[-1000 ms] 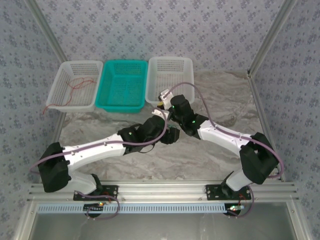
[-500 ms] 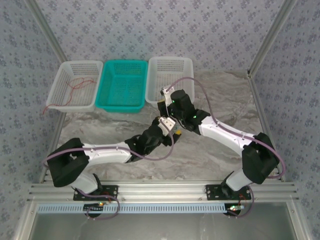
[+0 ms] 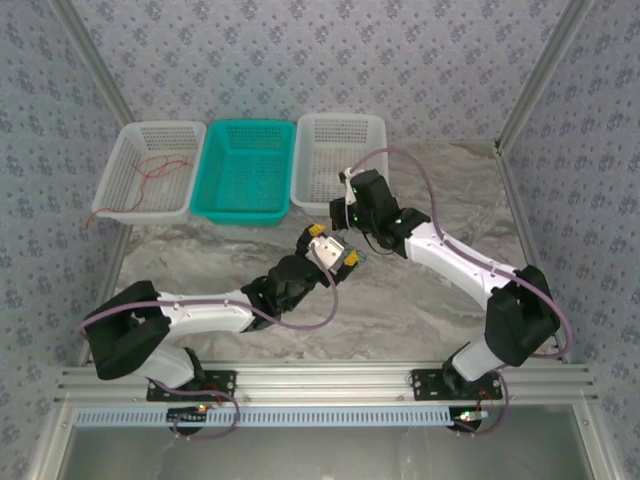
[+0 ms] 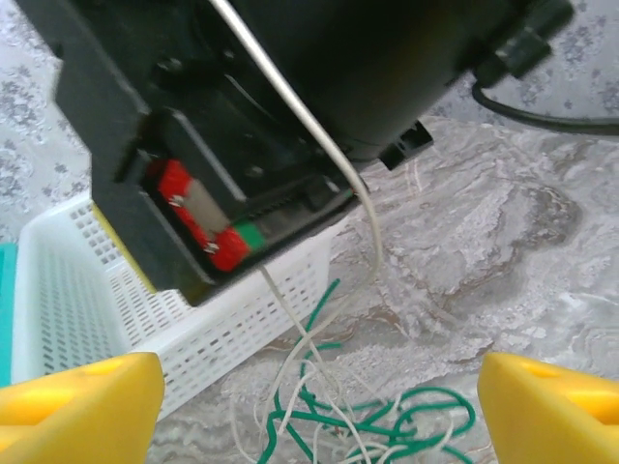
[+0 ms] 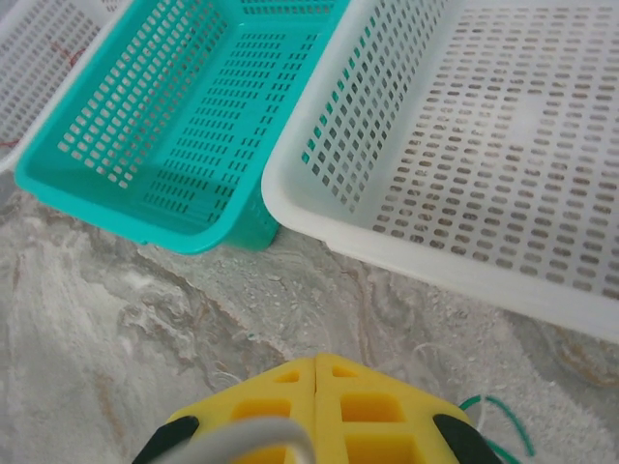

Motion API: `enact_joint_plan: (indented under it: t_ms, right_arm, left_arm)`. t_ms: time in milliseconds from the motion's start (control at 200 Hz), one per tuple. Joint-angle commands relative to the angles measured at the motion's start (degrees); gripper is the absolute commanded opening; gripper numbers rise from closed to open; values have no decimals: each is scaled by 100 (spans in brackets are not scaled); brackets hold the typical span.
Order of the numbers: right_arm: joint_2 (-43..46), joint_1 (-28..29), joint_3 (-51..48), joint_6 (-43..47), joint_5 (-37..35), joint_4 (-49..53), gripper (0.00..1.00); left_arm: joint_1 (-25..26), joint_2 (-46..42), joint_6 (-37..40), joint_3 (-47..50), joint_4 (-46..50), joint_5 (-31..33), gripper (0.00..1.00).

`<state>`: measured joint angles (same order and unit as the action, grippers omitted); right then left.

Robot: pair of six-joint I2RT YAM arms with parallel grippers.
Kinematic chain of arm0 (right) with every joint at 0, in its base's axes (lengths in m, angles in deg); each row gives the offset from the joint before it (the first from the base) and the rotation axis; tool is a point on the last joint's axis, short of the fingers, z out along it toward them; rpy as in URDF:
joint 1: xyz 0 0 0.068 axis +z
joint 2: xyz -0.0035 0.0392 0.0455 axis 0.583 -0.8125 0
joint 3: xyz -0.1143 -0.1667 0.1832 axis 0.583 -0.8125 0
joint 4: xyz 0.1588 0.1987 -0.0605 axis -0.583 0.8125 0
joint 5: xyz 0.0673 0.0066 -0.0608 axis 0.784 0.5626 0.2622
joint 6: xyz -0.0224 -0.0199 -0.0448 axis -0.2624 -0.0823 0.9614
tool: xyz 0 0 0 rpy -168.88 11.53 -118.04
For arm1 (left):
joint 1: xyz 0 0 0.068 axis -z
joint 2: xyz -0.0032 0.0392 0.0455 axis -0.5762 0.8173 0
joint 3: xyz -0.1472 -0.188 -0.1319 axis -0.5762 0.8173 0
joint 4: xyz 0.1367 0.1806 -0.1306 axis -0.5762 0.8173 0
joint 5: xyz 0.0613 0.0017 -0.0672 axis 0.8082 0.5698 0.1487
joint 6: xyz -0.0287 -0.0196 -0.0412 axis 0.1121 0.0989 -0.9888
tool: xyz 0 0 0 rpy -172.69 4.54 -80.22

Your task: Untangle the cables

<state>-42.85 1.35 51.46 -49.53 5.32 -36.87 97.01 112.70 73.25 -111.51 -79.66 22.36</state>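
The green cable [image 4: 426, 396] and the whitish cable [image 4: 372, 222] lie tangled on the marble table in the left wrist view. My left gripper [image 4: 314, 411] [image 3: 335, 255] is wide open, its yellow fingertips [image 4: 77, 406] on either side of the tangle. The whitish strand rises from the heap to my right gripper [image 3: 340, 207], the black body hanging just above. In the right wrist view that right gripper [image 5: 317, 372] is shut, yellow pads pressed together, a pale cable looped over its base. A bit of green cable [image 5: 498, 406] shows at its right. The red cable [image 3: 150, 172] lies in the left white basket.
Three baskets stand in a row at the back: a white one [image 3: 120, 165] on the left, a teal one [image 3: 240, 215] [image 5: 126, 208] in the middle, a white one [image 3: 340, 118] [image 5: 416, 256] [image 4: 222, 329] on the right. The red cable's end hangs over the left basket's front edge.
My left arm has turned and its gripper now points nearly level toward the right gripper, jaws wider apart. My right gripper has shifted only slightly with the whitish cable.
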Motion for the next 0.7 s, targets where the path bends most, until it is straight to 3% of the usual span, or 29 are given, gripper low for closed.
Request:
enact_joint_plan:
  t_ms: [0, 130, 365, 445, 590, 695]
  right_arm:
    - [-63, 96, 397, -1043, -522, 666, 0]
    - [-84, 199, 602, -2044, -973, 1195, 0]
    - [61, 384, 559, -3393, -1229, 1598, 0]
    - [75, 421, 597, -3623, -1225, 1749, 0]
    - [92, 432, 628, -3707, -1311, 1884, 0]
    - [75, 403, 597, -3605, -1431, 1872, 0]
  left_arm:
    - [-35, 5, 71, -285, -196, -428, 85]
    - [-71, 179, -182, -484, -474, -550, 83]
    - [-217, 541, -390, -548, -1063, 9, 74]
    - [-240, 579, -381, -598, -1038, 5, 60]
    - [-258, 524, -491, -646, -874, -118, 24]
    - [-258, 381, -674, -653, -679, -280, 11]
